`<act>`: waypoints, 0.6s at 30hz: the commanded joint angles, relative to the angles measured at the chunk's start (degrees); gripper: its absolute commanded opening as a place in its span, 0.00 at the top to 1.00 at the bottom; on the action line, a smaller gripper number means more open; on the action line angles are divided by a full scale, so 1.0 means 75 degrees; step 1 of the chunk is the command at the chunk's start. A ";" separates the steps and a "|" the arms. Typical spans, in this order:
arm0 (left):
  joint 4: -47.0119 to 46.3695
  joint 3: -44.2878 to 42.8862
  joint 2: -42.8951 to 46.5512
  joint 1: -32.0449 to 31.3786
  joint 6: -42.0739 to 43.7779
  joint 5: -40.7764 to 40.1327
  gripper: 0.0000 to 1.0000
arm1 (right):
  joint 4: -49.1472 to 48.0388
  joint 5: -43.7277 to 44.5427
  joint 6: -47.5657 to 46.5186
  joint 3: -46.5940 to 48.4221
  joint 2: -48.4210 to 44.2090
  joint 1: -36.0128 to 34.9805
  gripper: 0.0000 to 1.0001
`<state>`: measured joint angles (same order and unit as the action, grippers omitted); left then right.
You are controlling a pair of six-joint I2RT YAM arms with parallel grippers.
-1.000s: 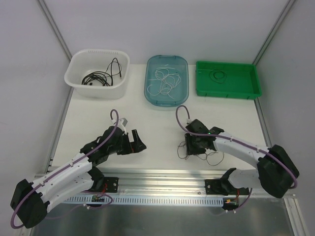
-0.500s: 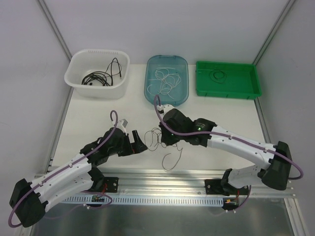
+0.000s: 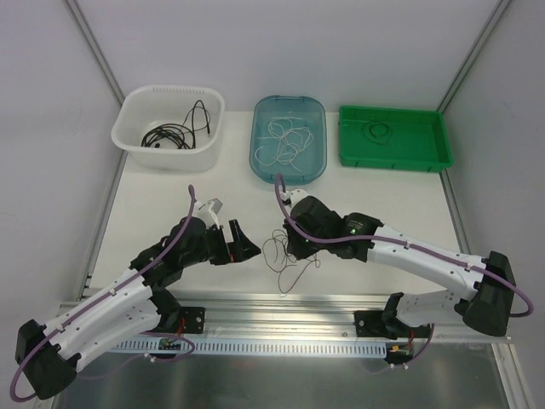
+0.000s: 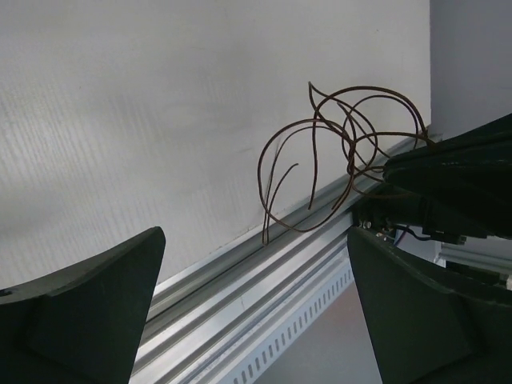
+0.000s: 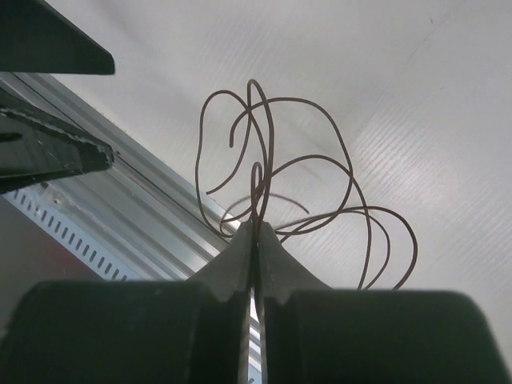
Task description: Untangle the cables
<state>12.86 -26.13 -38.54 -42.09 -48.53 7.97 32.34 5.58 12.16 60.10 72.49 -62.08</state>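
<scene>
Brown wire tangle (image 5: 308, 180) is pinched by the right gripper (image 5: 256, 234): fingers pressed together, strands caught at the tips. The loops are held over the near part of the table (image 3: 170, 213), beside the aluminium rail (image 4: 240, 276); contact with the table cannot be told. Left gripper (image 3: 241, 248) is spread wide, nothing held, just left of the tangle and apart from it. Black cables (image 3: 174, 134) are seen in the white basket (image 3: 128, 129), white cables (image 3: 285, 141) in the blue tray (image 3: 260, 162), a thin dark coil (image 3: 379, 130) in the green tray (image 3: 430, 141)

Two grippers: left gripper (image 3: 243, 241), right gripper (image 5: 256, 227).
Three containers: white basket (image 3: 163, 158), blue tray (image 3: 289, 180), green tray (image 3: 392, 163).
Four cable bunches: black cables (image 3: 170, 135), white cables (image 3: 285, 141), dark coil (image 3: 377, 130), brown tangle (image 5: 276, 156) between right fingers (image 5: 234, 260).
</scene>
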 commanded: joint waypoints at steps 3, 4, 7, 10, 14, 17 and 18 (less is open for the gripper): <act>-0.0660 -0.0207 -0.0180 -0.0084 0.0295 0.0496 0.01 | -0.0865 -0.0334 0.0218 0.0050 -0.0512 -0.0007 0.99; -0.0695 -0.0184 -0.0239 -0.0084 0.0295 0.0496 0.02 | -0.0971 -0.0392 0.0218 0.0027 -0.0571 -0.0007 0.99; -0.0940 -0.0137 -0.0427 -0.0084 0.0284 0.0496 0.05 | -0.1124 -0.0498 0.0230 0.0003 -0.0688 -0.0031 0.99; -0.1128 -0.0207 -0.0649 -0.0084 0.0319 0.0578 0.12 | -0.1206 -0.0498 0.0241 -0.0079 -0.0805 -0.0042 0.99; -0.1328 -0.0336 -0.0883 -0.0084 0.0354 0.0696 0.32 | -0.1440 -0.0557 0.0324 -0.0231 -0.0911 -0.0054 0.99; -0.1445 -0.0360 -0.1012 -0.0096 0.0342 0.0742 0.56 | -0.1558 -0.0522 0.0394 -0.0325 -0.0970 -0.0042 0.99; -0.1469 -0.0360 -0.1025 -0.0096 0.0342 0.0754 0.71 | -0.1569 -0.0510 0.0394 -0.0337 -0.0993 -0.0042 0.99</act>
<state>5.23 -26.46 -45.78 -42.39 -46.98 12.03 24.01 2.24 13.93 57.93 66.87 -62.13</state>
